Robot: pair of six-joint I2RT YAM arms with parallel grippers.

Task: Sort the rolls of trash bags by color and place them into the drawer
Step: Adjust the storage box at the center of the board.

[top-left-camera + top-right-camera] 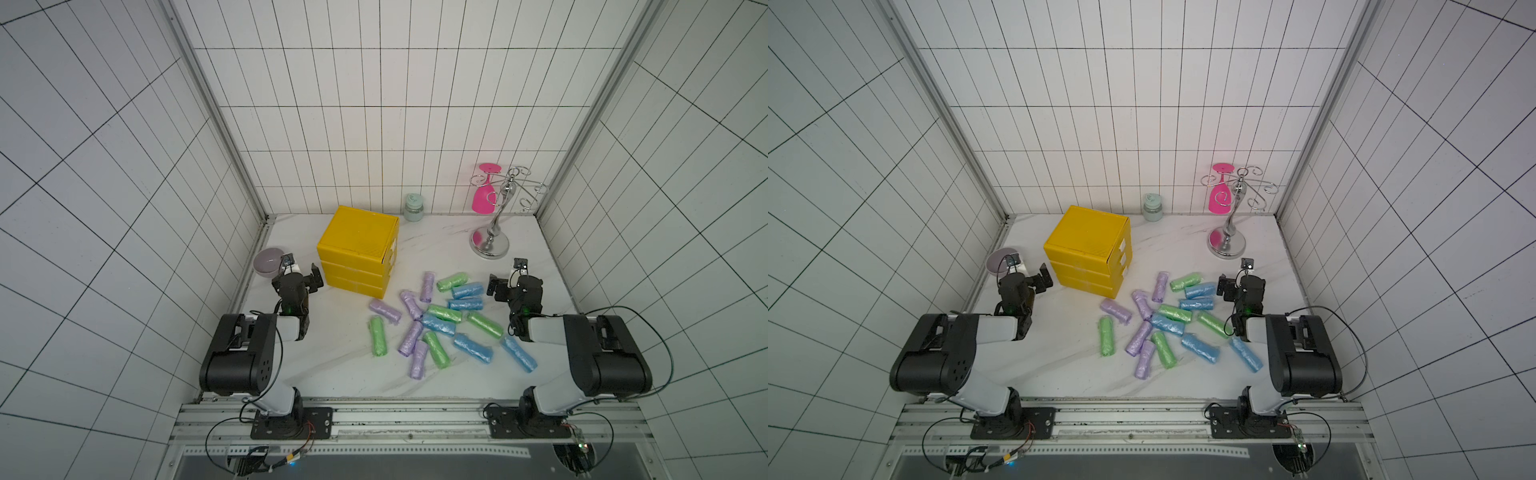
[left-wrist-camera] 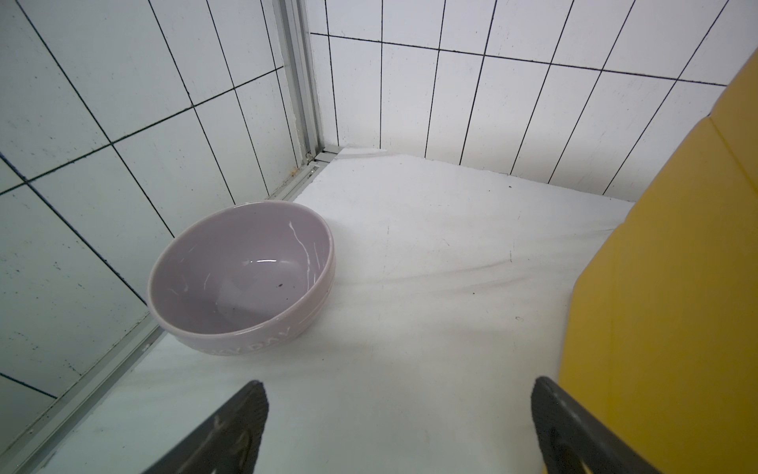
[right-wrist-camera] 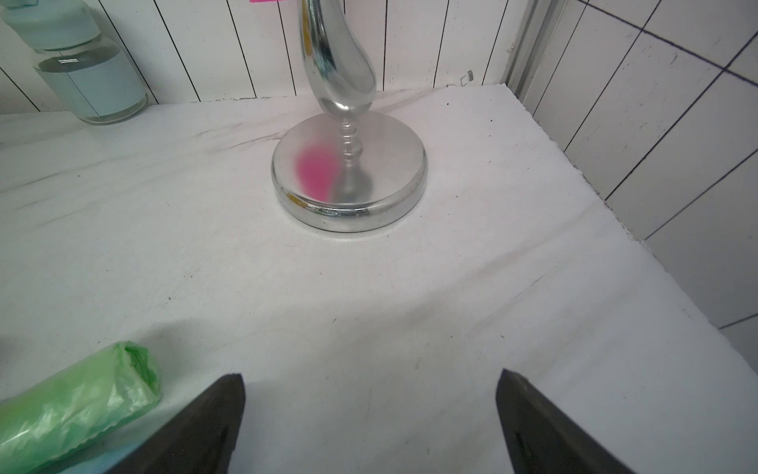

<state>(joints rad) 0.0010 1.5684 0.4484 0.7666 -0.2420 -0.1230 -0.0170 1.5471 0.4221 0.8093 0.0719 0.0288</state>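
Several rolls of trash bags lie scattered on the white table right of centre in both top views: green ones, blue ones and lilac ones. The drawer is part of a yellow three-drawer cabinet behind the pile, with every drawer pushed in. My left gripper hovers open and empty between the cabinet and a bowl. My right gripper hangs open and empty at the pile's right edge, a green roll just beside one finger.
A lilac bowl sits at the left wall. At the back stand a small pale jar and a chrome rack holding a pink glass. Tiled walls close three sides.
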